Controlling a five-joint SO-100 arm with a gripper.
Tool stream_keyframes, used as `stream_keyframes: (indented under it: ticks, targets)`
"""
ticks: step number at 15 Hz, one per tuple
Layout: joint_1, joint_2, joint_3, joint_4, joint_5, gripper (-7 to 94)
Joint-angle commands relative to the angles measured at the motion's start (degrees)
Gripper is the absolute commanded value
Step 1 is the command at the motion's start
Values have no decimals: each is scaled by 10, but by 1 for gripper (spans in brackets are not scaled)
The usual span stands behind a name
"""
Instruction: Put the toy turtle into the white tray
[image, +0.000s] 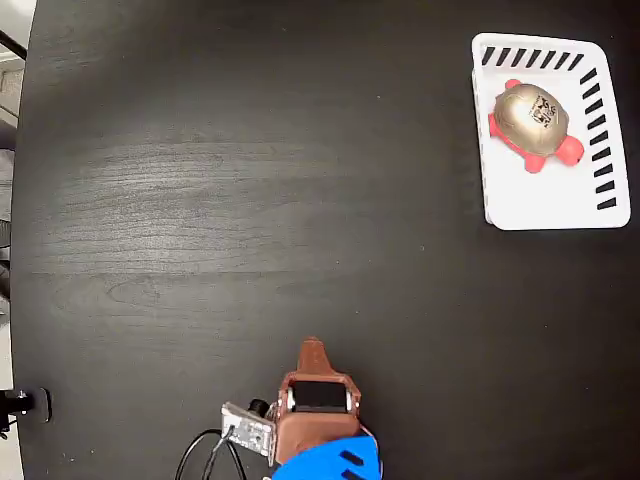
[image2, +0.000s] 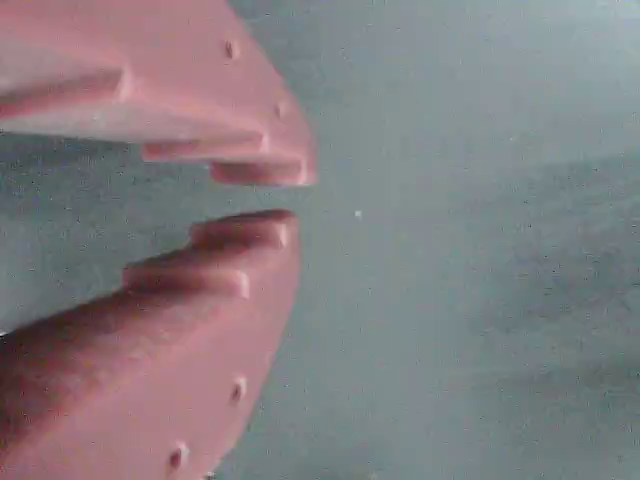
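Toy turtle (image: 531, 122) lies inside the white tray (image: 548, 208), upper right of the fixed view, toward the tray's upper half, its long axis running diagonally with the round red head pointing to the lower right. Gripper (image: 313, 348) sits at bottom centre of that view, well apart from the tray, which lies up and to the right of the fingertips. In the wrist view the gripper (image2: 262, 198) shows its two pink fingers nearly together, a narrow gap between the tips, nothing held (only bare dark table behind). Judgement: placement looks complete; no further reach toward the turtle seems needed.
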Motion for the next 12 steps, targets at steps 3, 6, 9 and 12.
stream_keyframes:
  ticks: [3,6,9,12]
  targets:
    - [6,46,28,11,19,0]
    - [5,46,28,11,15,0]
    - [5,46,28,11,15,0]
    - [5,46,28,11,14,0]
